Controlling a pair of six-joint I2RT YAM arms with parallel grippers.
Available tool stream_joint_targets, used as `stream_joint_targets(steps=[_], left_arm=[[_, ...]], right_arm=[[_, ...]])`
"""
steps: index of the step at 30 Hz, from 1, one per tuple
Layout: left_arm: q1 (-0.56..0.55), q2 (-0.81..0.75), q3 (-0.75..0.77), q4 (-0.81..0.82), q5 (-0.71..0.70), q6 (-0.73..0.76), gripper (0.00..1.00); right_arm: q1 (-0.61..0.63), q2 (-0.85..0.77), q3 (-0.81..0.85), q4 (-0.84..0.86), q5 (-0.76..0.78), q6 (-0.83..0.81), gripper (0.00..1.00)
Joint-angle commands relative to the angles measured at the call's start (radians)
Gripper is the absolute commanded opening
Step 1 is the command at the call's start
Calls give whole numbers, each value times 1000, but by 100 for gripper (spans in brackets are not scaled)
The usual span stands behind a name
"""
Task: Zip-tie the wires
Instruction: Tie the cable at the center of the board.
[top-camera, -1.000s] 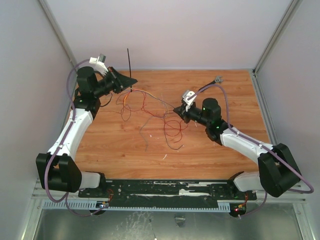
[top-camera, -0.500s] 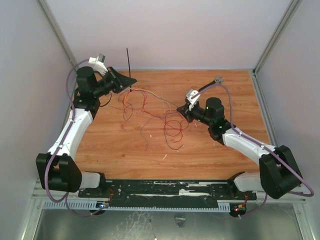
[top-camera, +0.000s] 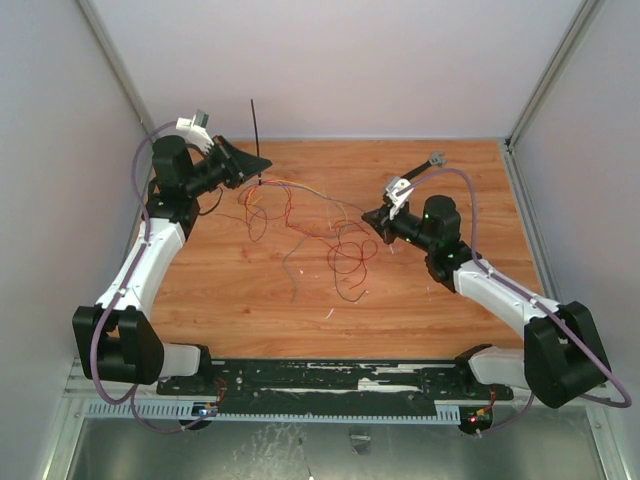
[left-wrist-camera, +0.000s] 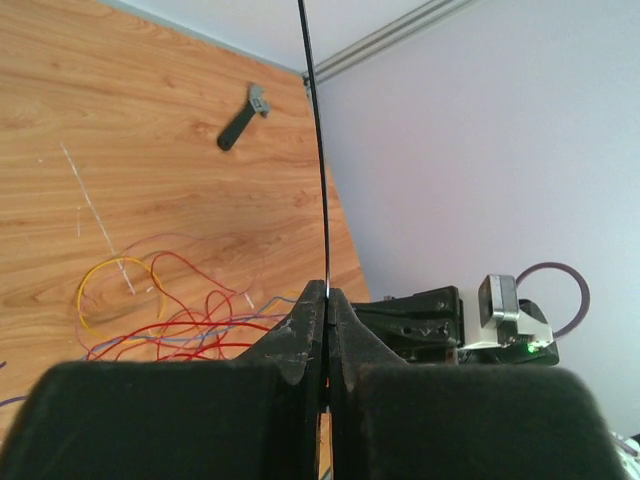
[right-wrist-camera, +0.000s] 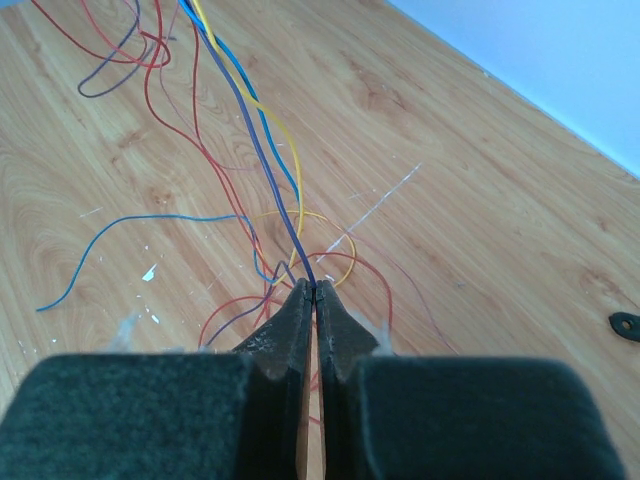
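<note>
left gripper (left-wrist-camera: 326, 292) jaws pinched together on the zip tie (left-wrist-camera: 315, 150) — the strip runs straight out from between the tips, and in the top view it points up past the table's far edge near the back-left corner. right gripper (right-wrist-camera: 312, 288) jaws also closed, clamping one strand of the wires (top-camera: 300, 215) — a purple one leaves right at the tips and runs fairly straight away from it. rest of the tangle, mostly red loops, lies on the wooden table (top-camera: 430, 300) between the two grippers, spread from just beside the left one across to the right one. can't tell if any strand touches the zip tie. a short black tool (top-camera: 434, 159) with a grey head sits near the far right corner, well apart from the wires
</note>
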Motion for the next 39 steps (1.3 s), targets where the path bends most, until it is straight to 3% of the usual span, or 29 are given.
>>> stream_joint_targets(steps=[1,20,28,34,39], left_arm=[[10,-14,-7,42,17,-4,0],[16,-18,-44,77,28,-31,0],[13,-23,-147,202,22,-142,0],[-8,-43,-226,196,-50,-196,0],[-29,-69,-337,208,-121,-261,0]], right_arm=[[-31,-36,-19,13,-20,18,0],[-79,-25,-5,23,-124,67,0],[-54,-8,6,69,-149,103,40],[20,-40,-24,163,-50,19,42],[180,-12,-62,267,89,-189,42]])
